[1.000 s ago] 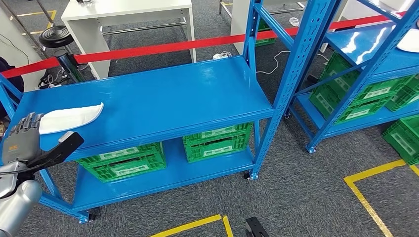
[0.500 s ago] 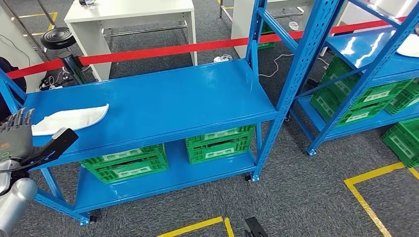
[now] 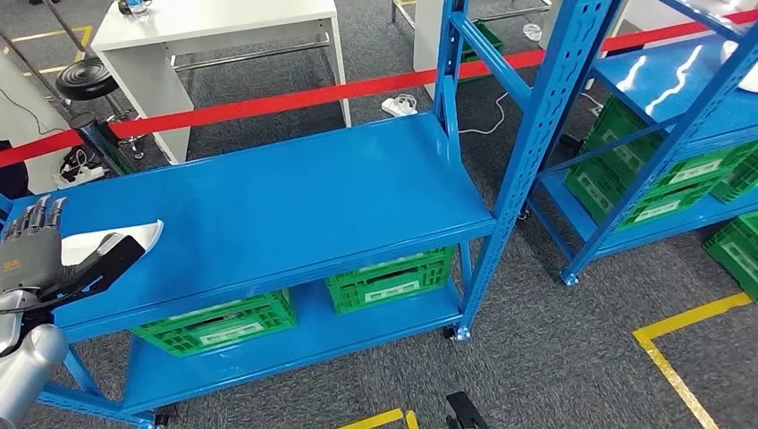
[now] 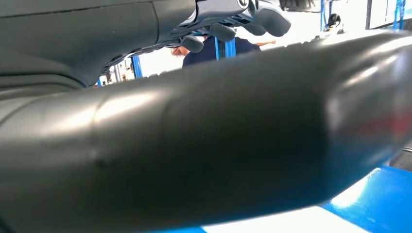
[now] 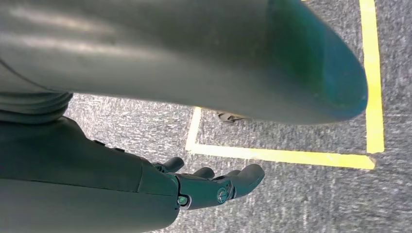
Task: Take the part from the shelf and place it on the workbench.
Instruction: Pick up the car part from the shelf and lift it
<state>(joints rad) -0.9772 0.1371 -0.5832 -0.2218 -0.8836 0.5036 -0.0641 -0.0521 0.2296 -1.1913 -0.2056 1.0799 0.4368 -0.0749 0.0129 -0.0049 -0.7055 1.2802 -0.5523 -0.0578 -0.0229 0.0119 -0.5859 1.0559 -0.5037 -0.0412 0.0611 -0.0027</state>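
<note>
Left robot hand hovers at the near left end of the blue shelf, fingers extended and spread, thumb held apart, holding nothing. Right robot hand hangs above the grey carpet near a yellow floor line; its fingers are loosely curved and apart, holding nothing.

Task status: the pick is not yet made. The white part lies flat on the top deck of the shelf, at its left end. Grasping, lifting, carrying to the surface and releasing all remain to be done, as judged from the present layout.

Relative position: the part lies just beyond the left robot hand, with the thumb overlapping its near edge in the head view. Contact between thumb and part cannot be confirmed.
</note>
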